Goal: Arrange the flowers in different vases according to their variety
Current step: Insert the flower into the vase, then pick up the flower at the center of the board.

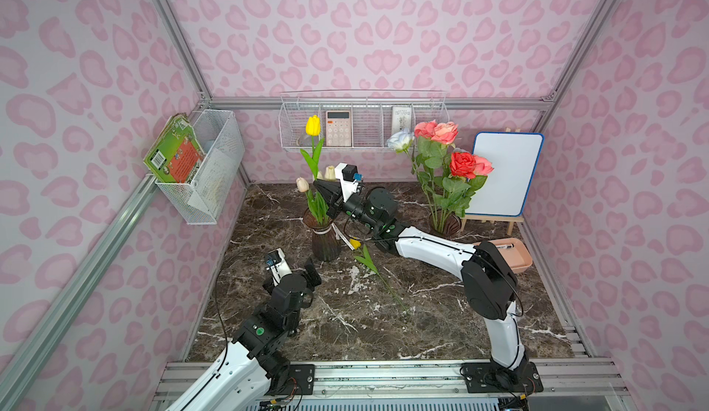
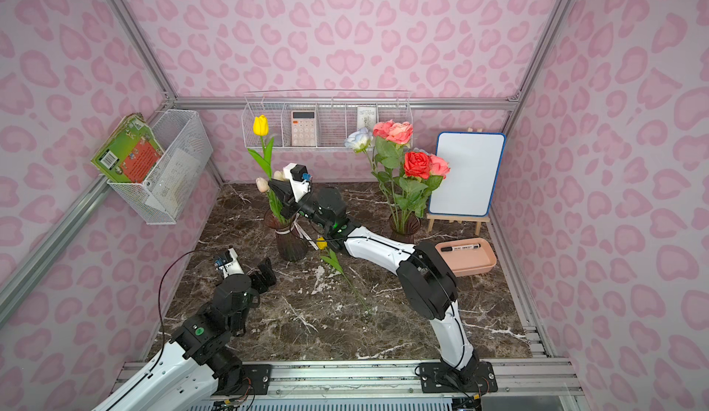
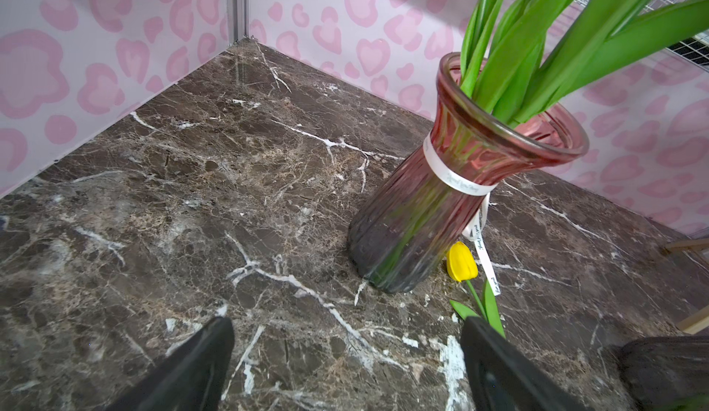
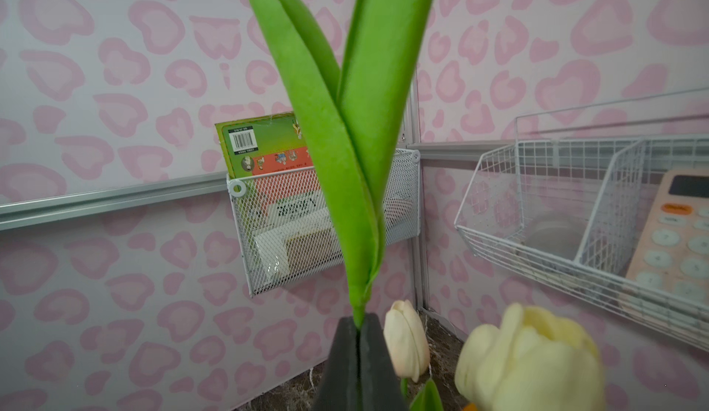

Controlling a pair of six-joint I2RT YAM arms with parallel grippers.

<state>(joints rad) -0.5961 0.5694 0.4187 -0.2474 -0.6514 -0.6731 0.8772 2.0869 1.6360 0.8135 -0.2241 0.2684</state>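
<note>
Tipping looks the main risk for the ribboned vase [image 1: 325, 246] left of centre: the right hand [image 4: 358, 326], clamped on the tall yellow tulip [image 1: 313, 125] above its rim, could lever it sideways while the left hand [image 3: 345, 330], spread wide, steadies nothing.

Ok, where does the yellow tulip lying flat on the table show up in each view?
Top view: loose tulip lying centre, bloom just right of the ribboned vase.
Top view: same spot.
Left wrist: bloom beside the vase's base.
Right wrist: not in it.
Shared landmark: the ribboned vase.
</note>
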